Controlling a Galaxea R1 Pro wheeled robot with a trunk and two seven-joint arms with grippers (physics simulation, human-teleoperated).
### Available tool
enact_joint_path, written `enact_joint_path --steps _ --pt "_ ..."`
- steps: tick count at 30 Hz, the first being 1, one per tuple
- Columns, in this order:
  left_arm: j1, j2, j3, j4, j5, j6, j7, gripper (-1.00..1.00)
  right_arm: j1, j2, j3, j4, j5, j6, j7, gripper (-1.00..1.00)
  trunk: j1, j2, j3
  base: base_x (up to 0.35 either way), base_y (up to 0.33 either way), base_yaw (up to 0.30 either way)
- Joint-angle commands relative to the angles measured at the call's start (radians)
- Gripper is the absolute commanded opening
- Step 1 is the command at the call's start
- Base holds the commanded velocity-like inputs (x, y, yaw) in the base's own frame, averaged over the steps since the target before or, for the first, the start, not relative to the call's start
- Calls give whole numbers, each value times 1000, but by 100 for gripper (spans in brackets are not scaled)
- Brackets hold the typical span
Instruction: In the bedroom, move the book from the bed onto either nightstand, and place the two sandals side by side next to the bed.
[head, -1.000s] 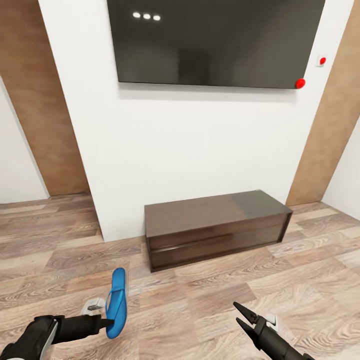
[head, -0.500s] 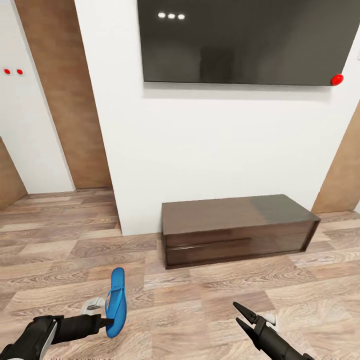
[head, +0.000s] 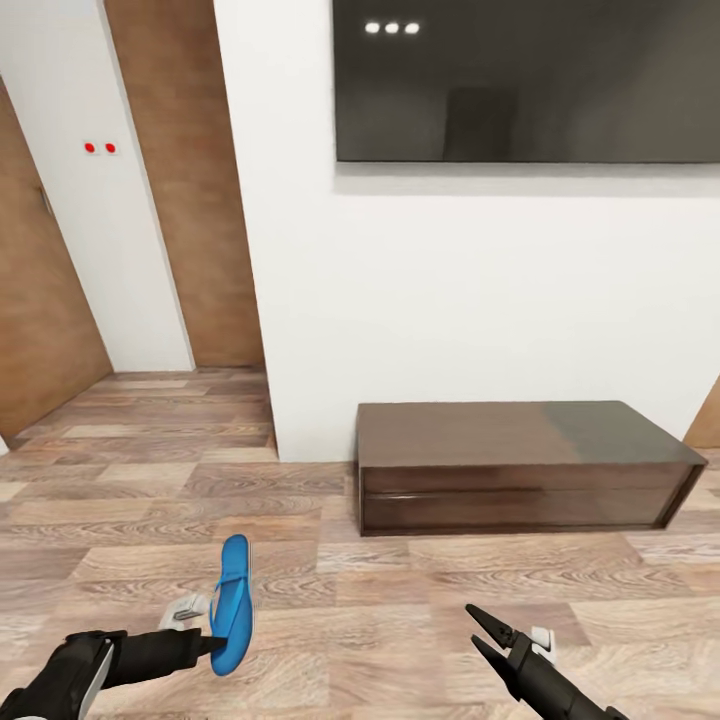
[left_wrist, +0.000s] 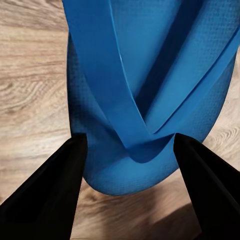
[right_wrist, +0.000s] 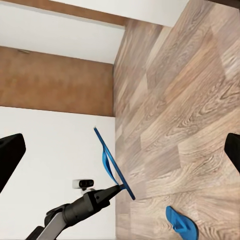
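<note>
Head view, near to far: two grippers, one held sandal, one bench, one wall screen. Left gripper, at the lower left, is clamped on the toe end of one blue sandal, which stands on edge above the wood-plank floor, heel pointing away from the robot. Left wrist view of that sandal: blue sole with two straps meeting in a V, a dark finger at each side of its rounded end. Right gripper, at the lower right, has its jaws spread and holds nothing. Right wrist view: the held sandal seen edge-on at the tip of the left gripper, and a second sandal lying flat on the floor, apart from the first; sandals counted, two. Farther off, one long low dark-brown bench stands against the white wall. One large dark screen hangs above it, with three small light reflections. Left of the wall, two small red dots sit on a white panel between brown wood-toned surfaces
</note>
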Motion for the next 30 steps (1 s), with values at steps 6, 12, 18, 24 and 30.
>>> enact_joint_path --steps 6,12,18,24,30 --pt "-1 -1 8 -1 -8 8 -5 -100 0 0 -1 0 -6 7 0 100 0 0 -3 0 0 250" --pt "-1 -1 8 -1 -8 8 -5 -100 0 0 -1 0 -6 7 0 100 0 0 -5 0 0 251" --pt "-1 -1 8 -1 -8 8 -5 -100 0 0 -1 0 -6 7 0 100 0 0 -7 0 0 251" --pt "-1 -1 8 -1 -8 8 -5 -100 0 0 -1 -1 -6 7 0 100 0 0 -8 0 0 257" --pt "-1 0 8 5 -8 8 -3 -100 0 0 -1 -1 -6 7 0 100 0 0 -8 0 0 259"
